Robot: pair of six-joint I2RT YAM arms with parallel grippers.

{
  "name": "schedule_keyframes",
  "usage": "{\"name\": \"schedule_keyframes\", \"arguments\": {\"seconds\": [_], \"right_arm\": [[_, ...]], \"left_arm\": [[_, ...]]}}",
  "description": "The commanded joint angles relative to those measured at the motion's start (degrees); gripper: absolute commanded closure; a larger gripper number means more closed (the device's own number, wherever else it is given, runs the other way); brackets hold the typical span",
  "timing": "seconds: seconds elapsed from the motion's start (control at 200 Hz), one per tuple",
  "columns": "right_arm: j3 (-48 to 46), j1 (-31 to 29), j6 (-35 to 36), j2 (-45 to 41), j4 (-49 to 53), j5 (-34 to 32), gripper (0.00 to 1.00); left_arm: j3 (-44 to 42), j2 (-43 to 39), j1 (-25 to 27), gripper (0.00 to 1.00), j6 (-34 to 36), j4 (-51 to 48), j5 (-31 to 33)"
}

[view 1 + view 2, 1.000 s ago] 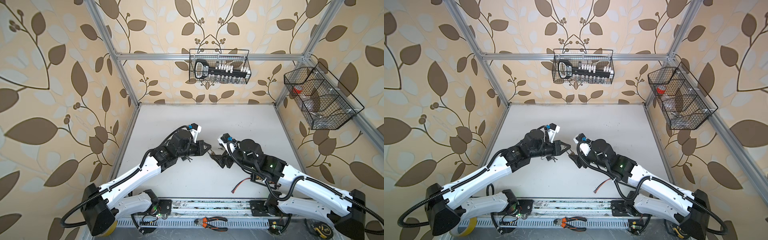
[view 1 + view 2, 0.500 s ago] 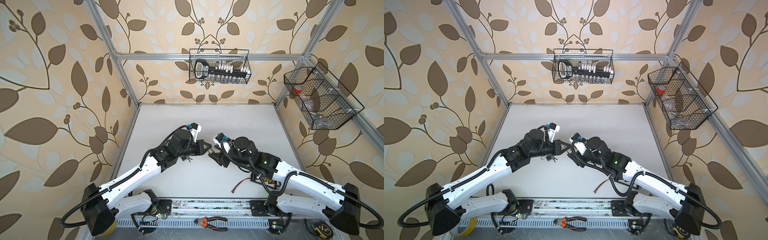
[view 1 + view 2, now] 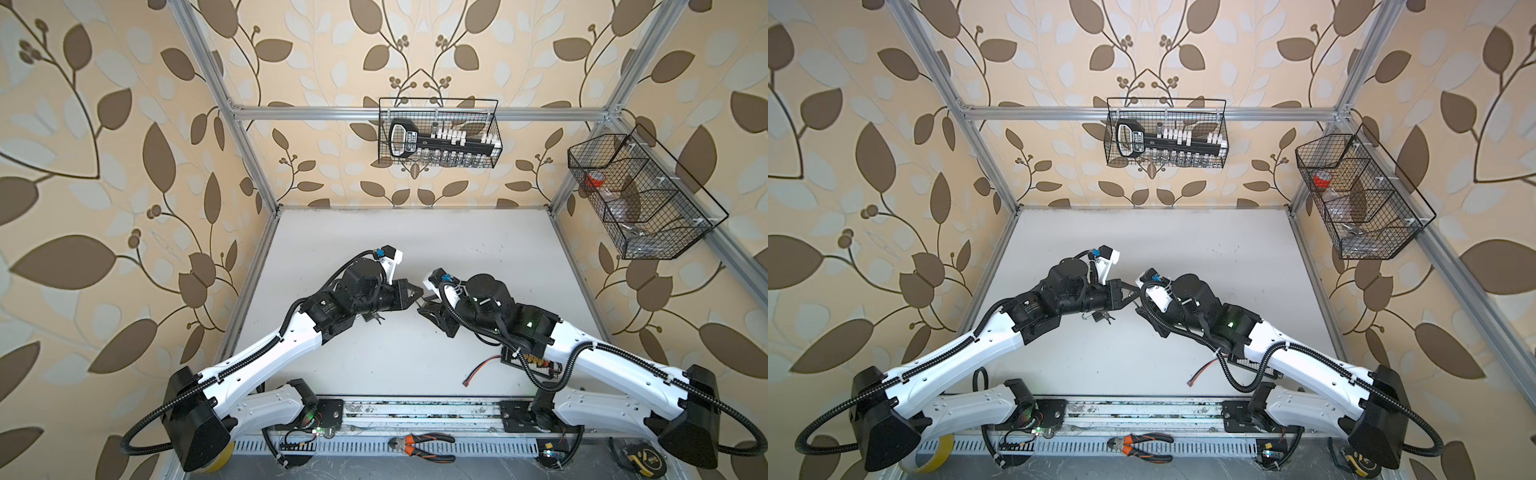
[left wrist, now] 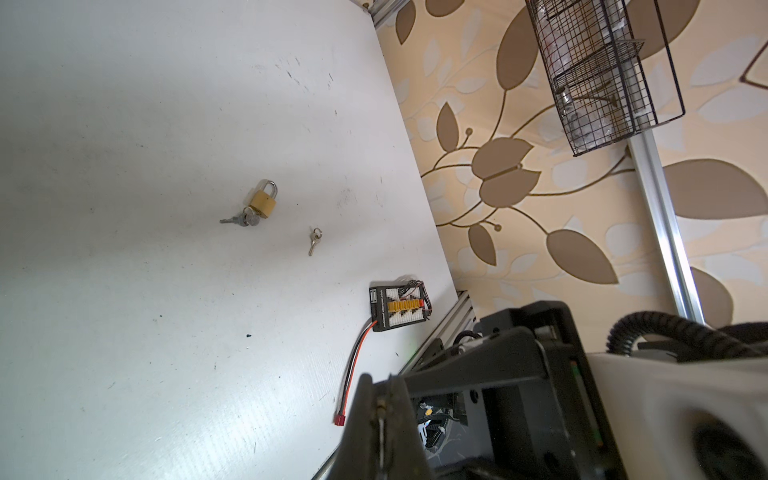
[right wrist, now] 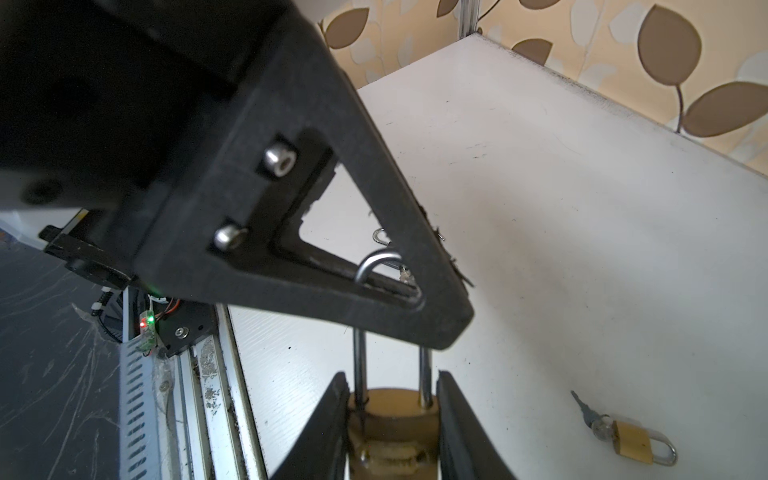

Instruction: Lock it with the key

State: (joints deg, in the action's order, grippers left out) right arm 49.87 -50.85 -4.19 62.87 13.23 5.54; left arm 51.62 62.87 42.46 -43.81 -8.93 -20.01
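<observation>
In the right wrist view, a brass padlock [image 5: 392, 419] sits between the fingers of my right gripper [image 5: 391, 376], which touch its body on both sides. Its steel shackle [image 5: 359, 357] runs up into my left gripper [image 5: 436, 332], which is shut on the shackle's top. In the left wrist view, the left gripper [image 4: 380, 390] pinches a thin metal rod. In both top views, the two grippers [image 3: 415, 297] [image 3: 1128, 297] meet tip to tip above mid-table. A loose key [image 4: 314, 240] lies on the table. Whether a key is in the held padlock is hidden.
A second brass padlock [image 4: 262, 203] [image 5: 631, 444] with a key in it lies on the table. Another small lock with keys [image 3: 372, 318] lies under the left arm. A charger board [image 4: 399, 307] with a red-black wire [image 4: 357, 353] lies near the front right. Wire baskets [image 3: 438, 133] [image 3: 640, 195] hang on the walls.
My right arm has moved left toward the left gripper, and its jaws have closed from wide open onto the padlock body. The left arm has stayed put.
</observation>
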Motion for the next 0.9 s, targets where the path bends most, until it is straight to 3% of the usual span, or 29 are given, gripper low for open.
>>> {"name": "schedule_keyframes", "arguments": {"seconds": [0.0, 0.2, 0.225, 0.265, 0.345, 0.385, 0.4, 0.62, 0.895], "right_arm": [[1.98, -0.04, 0.32, 0.75, 1.00, 0.00, 0.72], [2.16, -0.06, -0.43, 0.04, 0.85, -0.94, 0.91], [2.02, -0.09, -0.78, -0.29, 0.64, -1.25, 0.94], [1.71, -0.10, -1.44, -0.80, 0.23, -2.09, 1.00], [1.01, 0.24, -2.76, -2.38, -0.20, -4.23, 1.00], [0.72, 0.97, -3.46, -3.04, -0.18, -4.54, 1.00], [0.56, 1.36, -3.79, -3.35, -0.16, -4.75, 1.00], [-1.75, 10.86, -9.71, -5.44, 3.24, -8.67, 1.00], [0.67, 26.09, -12.20, 5.47, 11.91, -6.07, 1.00]], "left_arm": [[3.05, -1.17, 0.62, 1.00, -0.22, 2.09, -0.86], [3.83, -1.50, 0.64, 1.00, 0.33, 0.61, -0.41], [4.08, -1.52, 0.61, 0.96, 0.62, 0.23, -0.16], [4.64, -1.61, 0.59, 0.83, 1.27, -0.71, 0.41], [5.81, -1.87, 0.60, 0.35, 3.02, -2.90, 1.88], [6.55, -2.04, 0.62, 0.05, 4.06, -4.12, 2.91], [6.83, -2.13, 0.57, 0.02, 4.50, -4.61, 3.38], [9.94, -3.53, 0.53, 0.01, 9.65, -14.18, 14.78], [10.61, -2.20, 0.45, 0.01, 13.92, -20.35, 21.62]]}}
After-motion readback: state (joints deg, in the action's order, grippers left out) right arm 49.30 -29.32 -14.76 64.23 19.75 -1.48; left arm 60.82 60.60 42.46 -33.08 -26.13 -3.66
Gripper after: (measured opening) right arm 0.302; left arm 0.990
